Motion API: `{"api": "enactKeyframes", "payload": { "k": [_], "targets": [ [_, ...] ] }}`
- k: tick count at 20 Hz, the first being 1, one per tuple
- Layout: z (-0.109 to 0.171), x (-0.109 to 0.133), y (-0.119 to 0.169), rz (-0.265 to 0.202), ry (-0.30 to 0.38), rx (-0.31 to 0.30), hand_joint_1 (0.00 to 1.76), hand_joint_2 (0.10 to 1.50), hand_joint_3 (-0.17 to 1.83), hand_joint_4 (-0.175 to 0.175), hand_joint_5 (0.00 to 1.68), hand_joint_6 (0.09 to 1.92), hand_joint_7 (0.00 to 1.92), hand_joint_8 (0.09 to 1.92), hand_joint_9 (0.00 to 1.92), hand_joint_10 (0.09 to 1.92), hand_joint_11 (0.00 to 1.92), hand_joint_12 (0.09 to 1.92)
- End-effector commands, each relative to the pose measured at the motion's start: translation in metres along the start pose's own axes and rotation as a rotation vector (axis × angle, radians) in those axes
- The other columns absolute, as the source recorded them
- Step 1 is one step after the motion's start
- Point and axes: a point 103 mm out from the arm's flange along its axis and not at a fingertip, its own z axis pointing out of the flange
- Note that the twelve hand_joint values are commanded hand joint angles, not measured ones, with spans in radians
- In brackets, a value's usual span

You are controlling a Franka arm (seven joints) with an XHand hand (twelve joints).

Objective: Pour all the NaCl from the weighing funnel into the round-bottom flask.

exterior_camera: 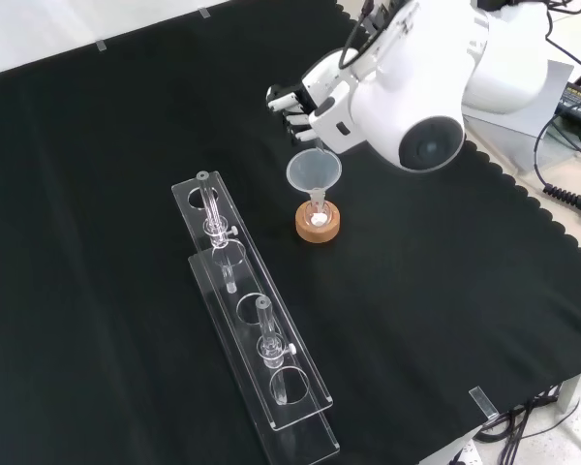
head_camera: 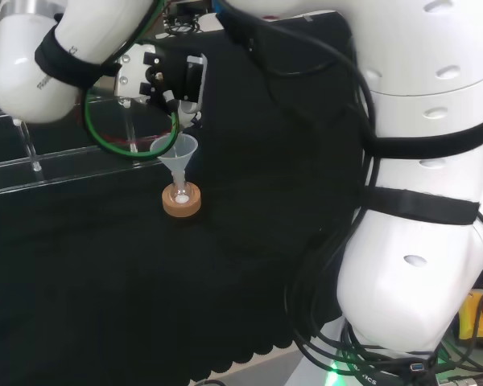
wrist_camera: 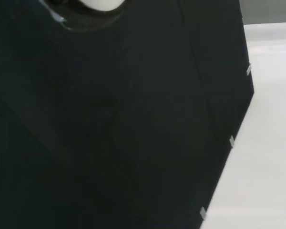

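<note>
Funnel (exterior_camera: 315, 172) seated in the flask (exterior_camera: 318, 219) on a cork ring (exterior_camera: 318, 229), mid-bench. Hand (exterior_camera: 315, 105) hovers just beyond it, fingers (exterior_camera: 289, 108) curled, holding a small clear tube. The funnel looks light, thin, slippery, easily tipped; best taken by its rim.

Head view behind arm, front view opposite, both over cork stand (head_camera: 181, 201).

In the front view, a clear funnel (exterior_camera: 314, 172) on a cork ring (exterior_camera: 318, 224) stood just below the hand (exterior_camera: 315, 102). A clear rack (exterior_camera: 257, 325) lay well apart, lower left. Bare black cloth (exterior_camera: 445, 291) spread elsewhere around the hand.
</note>
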Motion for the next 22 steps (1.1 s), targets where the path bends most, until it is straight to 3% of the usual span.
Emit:
{"api": "enactKeyframes", "payload": {
  "k": [1,4,10,22],
  "targets": [
    [0.021,-0.018,-0.003,0.000,0.193,-0.049,1.03,1.10,0.00,0.175,1.00,0.97,0.97,0.57,1.11,0.35,0.70,1.16],
    [0.031,-0.026,-0.003,-0.006,0.295,-0.069,1.03,1.10,0.00,0.175,1.00,0.97,0.97,0.57,1.11,0.35,0.71,1.16],
    [0.031,-0.041,-0.006,0.019,0.346,-0.067,1.03,1.10,0.00,0.175,1.00,0.97,0.98,0.57,1.12,0.35,0.71,1.15],
    [0.078,-0.053,0.004,0.022,0.617,-0.109,1.03,1.10,0.00,0.175,1.00,0.97,0.98,0.57,1.12,0.34,0.72,1.15]
  ]
}}
